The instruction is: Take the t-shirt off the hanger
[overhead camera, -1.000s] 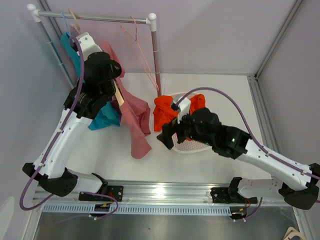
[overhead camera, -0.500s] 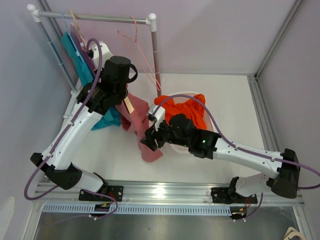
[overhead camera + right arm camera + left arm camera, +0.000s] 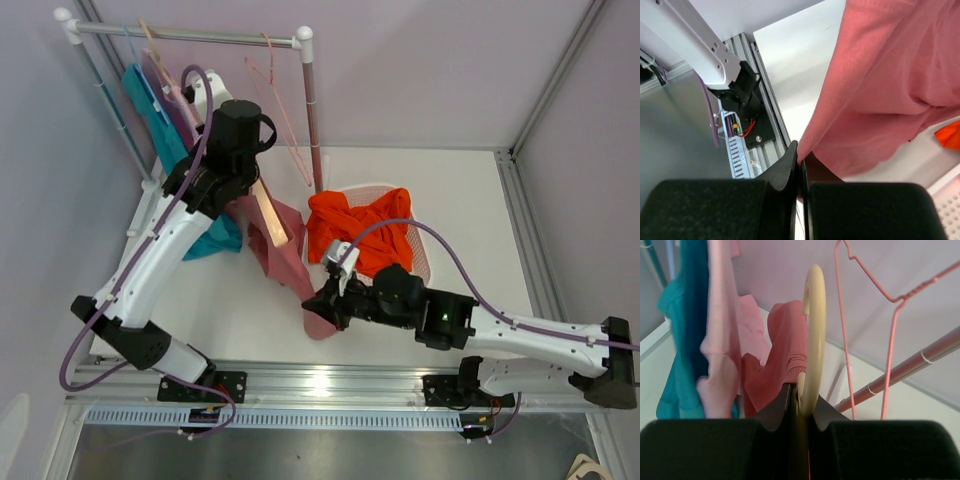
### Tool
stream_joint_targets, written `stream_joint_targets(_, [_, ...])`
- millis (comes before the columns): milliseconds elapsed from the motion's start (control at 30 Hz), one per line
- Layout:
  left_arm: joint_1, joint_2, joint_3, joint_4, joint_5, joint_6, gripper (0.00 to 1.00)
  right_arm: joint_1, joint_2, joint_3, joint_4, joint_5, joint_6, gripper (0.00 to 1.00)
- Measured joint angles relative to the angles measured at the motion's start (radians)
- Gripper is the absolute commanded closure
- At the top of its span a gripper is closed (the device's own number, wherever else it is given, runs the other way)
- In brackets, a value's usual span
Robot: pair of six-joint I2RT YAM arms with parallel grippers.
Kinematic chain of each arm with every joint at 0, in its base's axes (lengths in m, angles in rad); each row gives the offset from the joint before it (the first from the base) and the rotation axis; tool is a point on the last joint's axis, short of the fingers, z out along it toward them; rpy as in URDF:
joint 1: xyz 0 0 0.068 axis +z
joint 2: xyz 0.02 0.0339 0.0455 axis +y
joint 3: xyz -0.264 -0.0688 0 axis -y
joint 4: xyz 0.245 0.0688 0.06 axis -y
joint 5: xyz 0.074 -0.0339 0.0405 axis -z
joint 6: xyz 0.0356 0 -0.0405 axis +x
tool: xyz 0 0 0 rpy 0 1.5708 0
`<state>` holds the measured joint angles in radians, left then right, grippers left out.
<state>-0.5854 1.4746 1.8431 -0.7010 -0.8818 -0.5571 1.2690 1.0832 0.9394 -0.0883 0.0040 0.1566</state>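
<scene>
While the left gripper (image 3: 799, 402) pinches almost closed on the cream hanger (image 3: 814, 325) beside the rack (image 3: 190, 38) at the table's (image 3: 470, 190) far left corner, the pink t-shirt (image 3: 283, 245) stretches from it toward the near edge, where the right gripper (image 3: 801, 162) is clamped tight on its hem. Just right, an orange garment (image 3: 350, 225) fills a white basket (image 3: 424, 262); beyond that, bare white tabletop runs to the right edge, with lilac walls around.
</scene>
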Motion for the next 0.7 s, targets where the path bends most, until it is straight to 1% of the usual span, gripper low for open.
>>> stream_joint_targets(133, [0.003,0.084,0.105,-0.037,0.055,0.018,0.99,0.019,-0.050,-0.132,0.099,0.064,0.064,1.00])
stream_joint_targets(233, [0.003,0.105,0.153,-0.107,0.123,0.008,0.99,0.010,-0.004,-0.189,0.132,0.103,0.089,1.00])
stream_joint_targets(300, [0.003,0.092,0.152,-0.154,0.164,-0.014,0.99,-0.029,0.049,-0.183,0.137,0.086,0.094,1.00])
stream_joint_targets(367, [0.000,0.034,0.090,-0.152,0.214,-0.038,0.99,-0.081,0.113,-0.151,0.135,0.056,0.091,1.00])
stream_joint_targets(433, [-0.008,-0.087,-0.049,-0.136,0.273,-0.051,0.99,-0.133,0.171,-0.091,0.113,0.022,0.076,1.00])
stream_joint_targets(500, [-0.019,-0.201,-0.135,-0.167,0.335,-0.057,0.99,-0.175,0.219,-0.015,0.095,-0.008,0.060,1.00])
stream_joint_targets(700, [-0.053,-0.438,-0.172,-0.277,0.518,-0.064,0.99,-0.262,0.319,0.213,0.065,-0.086,0.014,1.00])
